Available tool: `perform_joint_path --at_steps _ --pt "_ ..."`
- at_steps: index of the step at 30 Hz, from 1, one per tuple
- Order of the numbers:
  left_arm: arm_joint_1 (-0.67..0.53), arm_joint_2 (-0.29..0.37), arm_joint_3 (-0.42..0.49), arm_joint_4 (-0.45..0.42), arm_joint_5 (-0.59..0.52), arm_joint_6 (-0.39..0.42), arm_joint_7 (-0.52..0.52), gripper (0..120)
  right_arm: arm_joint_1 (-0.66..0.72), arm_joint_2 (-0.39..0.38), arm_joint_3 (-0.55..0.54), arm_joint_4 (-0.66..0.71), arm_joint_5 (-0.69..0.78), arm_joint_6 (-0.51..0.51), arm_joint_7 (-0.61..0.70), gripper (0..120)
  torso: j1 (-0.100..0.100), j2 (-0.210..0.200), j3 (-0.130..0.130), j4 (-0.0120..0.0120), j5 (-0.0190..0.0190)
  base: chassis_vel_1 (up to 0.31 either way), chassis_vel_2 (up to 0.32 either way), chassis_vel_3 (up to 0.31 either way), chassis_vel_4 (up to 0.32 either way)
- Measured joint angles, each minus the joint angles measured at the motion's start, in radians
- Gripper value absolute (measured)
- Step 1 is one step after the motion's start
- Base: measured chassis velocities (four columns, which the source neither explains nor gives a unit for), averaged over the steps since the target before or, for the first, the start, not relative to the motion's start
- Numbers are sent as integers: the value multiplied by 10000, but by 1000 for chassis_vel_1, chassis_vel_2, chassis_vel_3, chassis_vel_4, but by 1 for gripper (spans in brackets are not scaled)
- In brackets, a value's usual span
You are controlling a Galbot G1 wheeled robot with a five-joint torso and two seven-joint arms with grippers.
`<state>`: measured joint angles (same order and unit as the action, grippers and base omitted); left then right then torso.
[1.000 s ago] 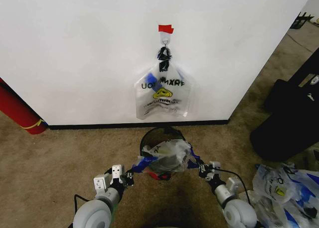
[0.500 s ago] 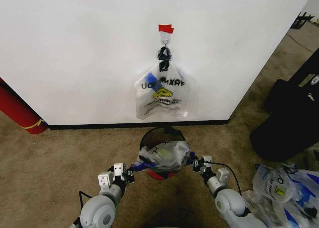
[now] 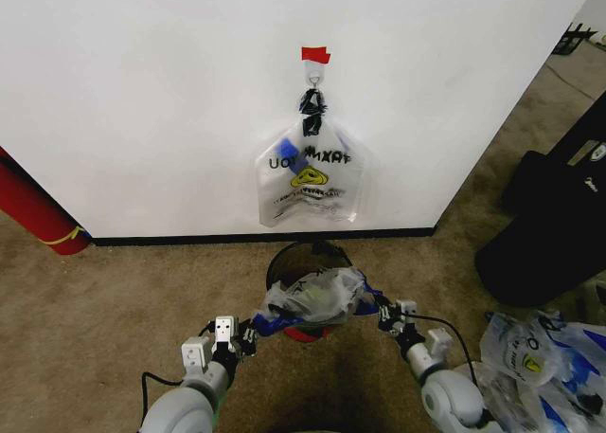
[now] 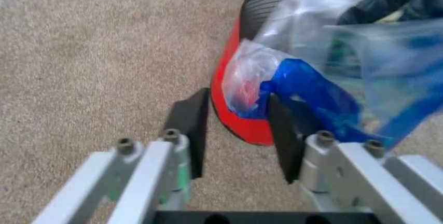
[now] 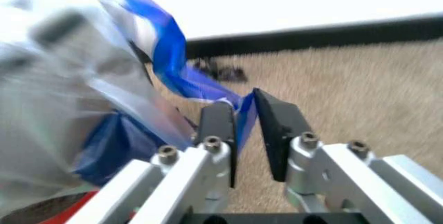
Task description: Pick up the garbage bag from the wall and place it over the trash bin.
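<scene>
Garbage bag (image 3: pixel 312 296) draped on trash bin (image 3: pixel 305 255) by the wall (image 3: pixel 142 101): right pincer (image 5: pixel 244 111) nips its blue handle, left pincer (image 4: pixel 239 130) gapes with the other handle loose between its jaws; uneven pull could drag the bag off the rim.

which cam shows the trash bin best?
Head view: the trash bin shows whole below the wall, bag draped over it. Left wrist view catches its red base and mesh side; right wrist view, a blurred red sliver.
</scene>
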<state>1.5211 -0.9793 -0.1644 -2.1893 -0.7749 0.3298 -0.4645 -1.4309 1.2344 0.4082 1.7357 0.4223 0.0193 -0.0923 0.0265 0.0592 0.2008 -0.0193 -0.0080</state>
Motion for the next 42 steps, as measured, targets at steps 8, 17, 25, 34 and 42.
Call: perform_joint_path --at_steps 8,17,25,34,42 --pt "1793 -46 -248 -1124 1283 -593 246 64 -1613 317 1082 1010 -1260 1582 -867 41 -1 0 -1 0 0 0 0 0 0" --pt "2538 -125 -531 -1575 1616 -1865 521 94 -2962 910 1756 2044 -1380 3032 -960 70 -1 0 0 0 -1 0 0 0 0" --pt "1690 -381 -840 -95 3447 -4646 1178 100 -4130 2122 2294 3523 -1601 4439 255 98 0 0 1 0 -3 0 0 0 0" --pt "645 -269 -1034 -14 3533 -4353 1673 100 -5293 2365 1377 5384 -2719 4063 1950 100 1 0 2 -4 -4 0 0 0 0" --pt "-1466 274 -516 655 2868 -3137 2434 100 -6162 2355 959 6079 -3453 3891 1970 100 1 0 2 -9 0 0 0 0 0"
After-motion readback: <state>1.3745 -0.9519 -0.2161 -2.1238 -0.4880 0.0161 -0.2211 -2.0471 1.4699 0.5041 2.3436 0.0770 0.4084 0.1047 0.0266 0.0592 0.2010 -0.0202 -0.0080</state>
